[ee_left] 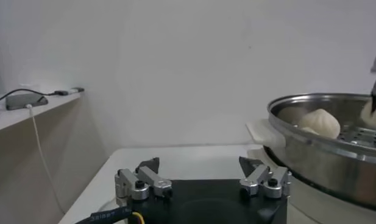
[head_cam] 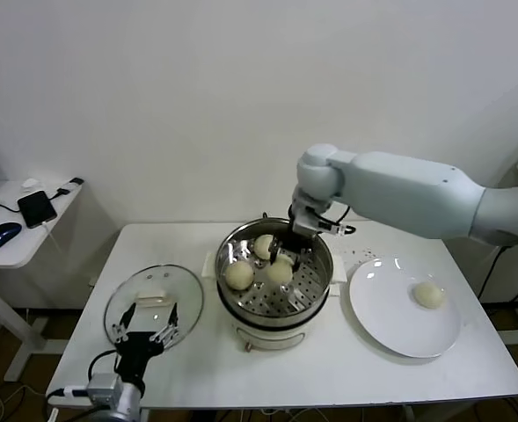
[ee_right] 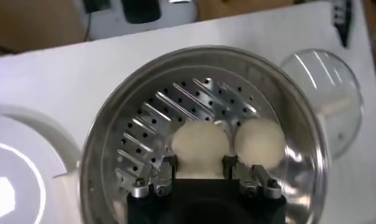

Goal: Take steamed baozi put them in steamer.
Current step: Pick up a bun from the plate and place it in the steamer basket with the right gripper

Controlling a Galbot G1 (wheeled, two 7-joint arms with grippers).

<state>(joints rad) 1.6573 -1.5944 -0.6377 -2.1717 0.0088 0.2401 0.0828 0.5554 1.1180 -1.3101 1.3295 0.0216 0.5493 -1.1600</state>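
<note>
The steamer (head_cam: 276, 315) stands mid-table with three baozi on its perforated tray. My right gripper (head_cam: 285, 257) reaches down into it and is shut on the front right baozi (head_cam: 280, 272), low over the tray. In the right wrist view that baozi (ee_right: 200, 145) sits between my fingers (ee_right: 168, 167), with another baozi (ee_right: 259, 141) beside it in the steamer (ee_right: 200, 53). The other two lie at the front left (head_cam: 238, 275) and the back (head_cam: 263, 243). A fourth baozi (head_cam: 430, 294) lies on the white plate (head_cam: 390, 308). My left gripper (head_cam: 144, 327) is open and empty near the front left edge.
The glass lid (head_cam: 153, 294) lies flat left of the steamer, just beyond my left gripper (ee_left: 200, 167). The steamer wall (ee_left: 322, 155) shows in the left wrist view. A side desk (head_cam: 30, 230) with a phone and mouse stands at the far left.
</note>
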